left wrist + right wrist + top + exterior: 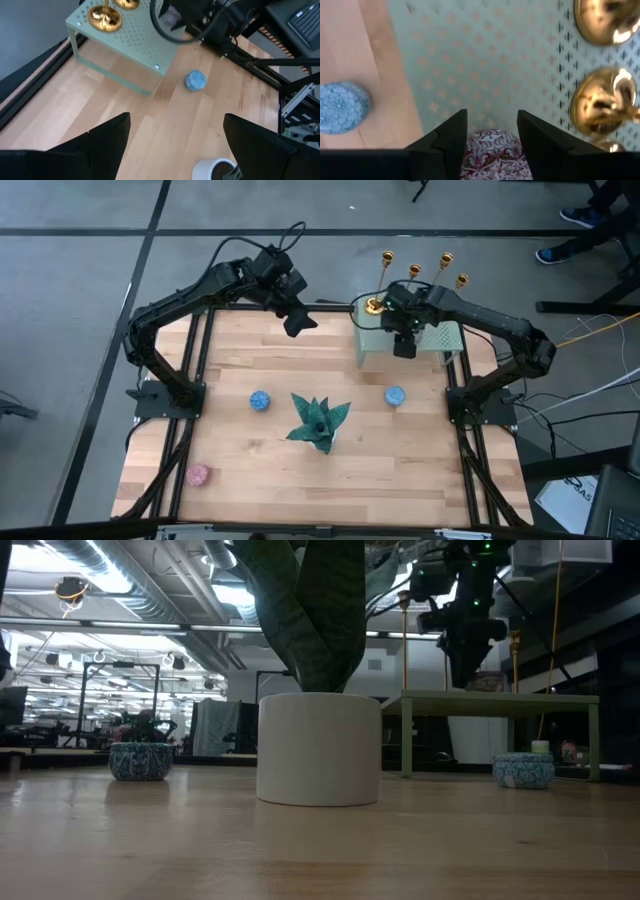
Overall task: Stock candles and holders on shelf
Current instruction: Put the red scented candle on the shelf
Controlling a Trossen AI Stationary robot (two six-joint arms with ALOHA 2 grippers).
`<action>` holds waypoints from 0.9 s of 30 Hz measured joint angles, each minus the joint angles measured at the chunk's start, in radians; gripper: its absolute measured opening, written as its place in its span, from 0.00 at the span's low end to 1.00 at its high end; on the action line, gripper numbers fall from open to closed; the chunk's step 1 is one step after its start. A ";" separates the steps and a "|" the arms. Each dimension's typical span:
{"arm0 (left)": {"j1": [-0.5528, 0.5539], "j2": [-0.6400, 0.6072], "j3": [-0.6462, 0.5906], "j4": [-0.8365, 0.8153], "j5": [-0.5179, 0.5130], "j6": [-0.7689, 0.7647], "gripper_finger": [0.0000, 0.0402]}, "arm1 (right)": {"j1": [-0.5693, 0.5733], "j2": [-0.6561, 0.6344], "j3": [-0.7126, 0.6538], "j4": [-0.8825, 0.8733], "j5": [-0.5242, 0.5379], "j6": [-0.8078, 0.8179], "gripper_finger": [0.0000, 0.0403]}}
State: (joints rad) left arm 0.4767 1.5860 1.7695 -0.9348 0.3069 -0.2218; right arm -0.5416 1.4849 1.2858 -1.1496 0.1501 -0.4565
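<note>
Right gripper: jaws part open and empty above mauve candle, hovering over shelf beside holders, probably to drop it there.
Left gripper: upper centre, wide open, idle.

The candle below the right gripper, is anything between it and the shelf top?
Nothing visible. The mauve-patterned candle rests directly on bare perforated shelf; the gold holders stand off to one side.

Industrial lab hall: exposed ceiling ducts, rows of test rigs.
</note>
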 joint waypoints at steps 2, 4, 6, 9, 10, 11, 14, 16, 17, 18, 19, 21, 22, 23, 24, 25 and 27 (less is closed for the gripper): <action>0.000 0.000 0.000 -0.015 0.000 0.000 0.79 | -0.016 -0.003 0.000 -0.010 0.000 0.003 0.44; 0.000 0.000 0.000 -0.027 0.000 0.000 0.79 | -0.029 -0.012 0.000 -0.014 0.000 0.003 0.44; 0.000 0.000 0.000 -0.027 0.000 0.000 0.79 | -0.040 -0.022 0.000 -0.018 0.000 0.002 0.44; 0.000 0.000 0.000 -0.027 0.000 0.002 0.79 | -0.051 -0.043 0.000 -0.043 0.000 -0.009 0.44; 0.000 0.000 0.000 -0.027 0.000 0.007 0.79 | -0.054 -0.049 0.000 -0.058 0.000 -0.023 0.44; 0.000 0.000 0.000 -0.027 0.000 0.009 0.79 | -0.058 -0.055 0.000 -0.074 0.000 -0.033 0.44; 0.000 0.000 0.000 -0.027 0.000 0.012 0.79 | -0.072 -0.072 0.000 -0.107 0.000 -0.046 0.44; 0.000 0.000 0.000 -0.027 0.000 0.012 0.79 | -0.082 -0.086 -0.001 -0.115 -0.001 -0.046 0.44; 0.000 0.000 0.000 -0.027 -0.001 0.012 0.79 | -0.087 -0.096 -0.001 -0.112 -0.001 -0.046 0.44; 0.000 0.000 0.000 -0.027 -0.002 0.012 0.79 | -0.090 -0.108 -0.001 -0.105 -0.001 -0.046 0.44; 0.000 0.000 0.000 -0.027 -0.003 0.015 0.79 | -0.091 -0.122 -0.001 -0.094 -0.004 -0.046 0.44; 0.000 0.000 0.000 -0.027 -0.003 0.020 0.79 | -0.091 -0.155 -0.001 -0.063 -0.030 -0.039 0.44; 0.000 0.000 0.000 -0.027 -0.003 0.024 0.79 | -0.090 -0.175 -0.001 -0.047 -0.049 -0.032 0.43; 0.000 0.000 0.000 -0.027 -0.003 0.025 0.79 | -0.090 -0.194 0.000 -0.035 -0.067 -0.028 0.43; 0.000 0.000 0.000 -0.027 -0.004 0.025 0.79 | -0.086 -0.212 0.000 -0.030 -0.084 -0.024 0.42; 0.000 0.000 0.000 -0.027 -0.009 0.025 0.79 | -0.080 -0.226 0.000 -0.032 -0.100 -0.024 0.41; 0.000 0.000 0.000 -0.027 -0.027 0.026 0.79 | -0.065 -0.251 0.000 -0.045 -0.129 -0.033 0.38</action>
State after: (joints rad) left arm 0.4767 1.5860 1.7699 -0.9619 0.2799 -0.1959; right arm -0.6065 1.2344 1.2854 -1.1948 0.0214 -0.4894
